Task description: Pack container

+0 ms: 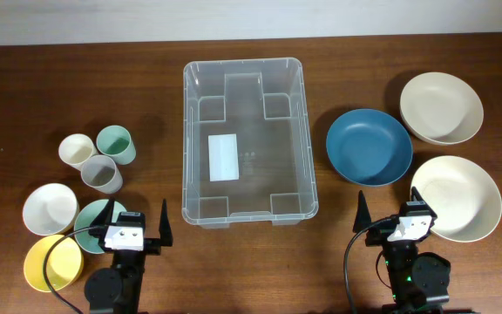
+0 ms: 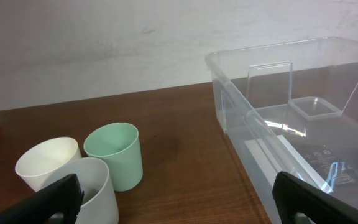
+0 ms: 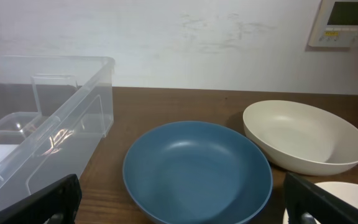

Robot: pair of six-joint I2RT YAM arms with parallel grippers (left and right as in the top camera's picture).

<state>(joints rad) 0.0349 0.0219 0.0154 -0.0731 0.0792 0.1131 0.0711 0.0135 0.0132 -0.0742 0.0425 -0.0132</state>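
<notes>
The clear container [image 1: 291,131] stands in the middle of the table with a white label [image 1: 225,157] on its bottom and nothing inside. It also shows in the left wrist view [image 2: 253,118] and the right wrist view [image 3: 73,106]. My left gripper [image 1: 133,228] is open and empty at the front left, above a teal bowl [image 1: 92,218]. My right gripper [image 1: 392,225] is open and empty at the front right, facing the blue bowl [image 1: 369,146], which also shows in the right wrist view [image 3: 197,171].
Left of the container stand a cream cup [image 1: 76,150], a green cup [image 1: 114,143] and a grey cup [image 1: 101,174], with a white bowl [image 1: 49,209] and a yellow bowl [image 1: 50,264] nearer me. Right are two cream bowls [image 1: 441,106] [image 1: 460,196].
</notes>
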